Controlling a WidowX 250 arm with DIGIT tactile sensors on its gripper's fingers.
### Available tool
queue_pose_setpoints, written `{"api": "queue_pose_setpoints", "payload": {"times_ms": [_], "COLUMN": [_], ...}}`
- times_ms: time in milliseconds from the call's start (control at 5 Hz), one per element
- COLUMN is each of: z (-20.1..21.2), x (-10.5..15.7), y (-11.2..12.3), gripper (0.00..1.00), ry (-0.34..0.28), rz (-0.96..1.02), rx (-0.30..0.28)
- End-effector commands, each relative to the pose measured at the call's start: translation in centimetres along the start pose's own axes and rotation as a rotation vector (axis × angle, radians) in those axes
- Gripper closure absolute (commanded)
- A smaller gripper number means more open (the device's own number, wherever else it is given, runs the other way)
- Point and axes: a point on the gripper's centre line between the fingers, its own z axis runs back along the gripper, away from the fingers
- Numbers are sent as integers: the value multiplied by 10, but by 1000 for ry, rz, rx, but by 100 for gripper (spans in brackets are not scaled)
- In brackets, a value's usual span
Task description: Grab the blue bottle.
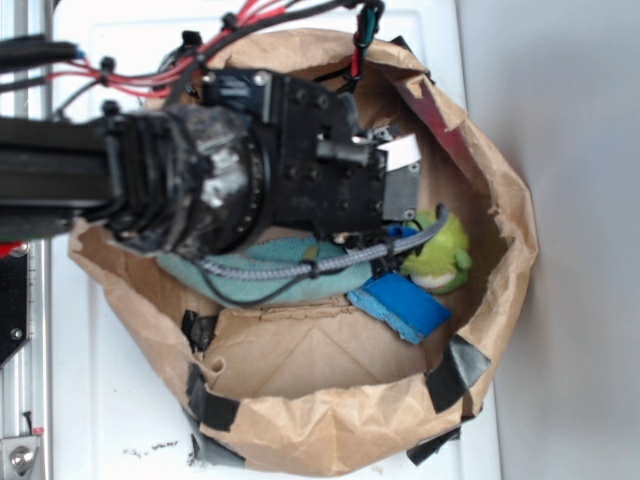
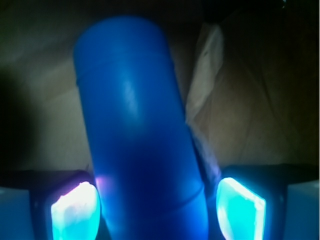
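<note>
Smooth, stiff blue bottle point(image 2: 137, 135), probably light hollow plastic and slippery; best taken across the wide round body, squarely, so it cannot squirt out. Lies inside the paper bag point(image 1: 300, 410), running from 6 toward 12 o'clock in the wrist view. Gripper point(image 2: 157, 207) part open, pads point(image 2: 75, 212) close at 8 and 4 o'clock; contact unclear.

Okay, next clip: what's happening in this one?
The robot arm is reaching down into a brown paper bag on a white surface. In the wrist view the blue bottle sits between the two glowing fingers of the gripper; the left pad looks to be touching it, the right shows a thin gap. A flat blue sponge and green plush toy lie nearby.
</note>
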Motion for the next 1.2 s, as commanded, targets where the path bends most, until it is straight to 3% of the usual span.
{"api": "queue_pose_setpoints", "payload": {"times_ms": [0,400,600,800,1000], "z": [9,26,69,96,126], "x": [23,23,22,36,41], "y": [-20,-6,15,21,24], "gripper": [100,100,100,100,100], "ry": [-25,-2,58,120,140], "rz": [19,-12,-47,-68,-109], "rx": [-43,-76,-153,-106,-115]}}
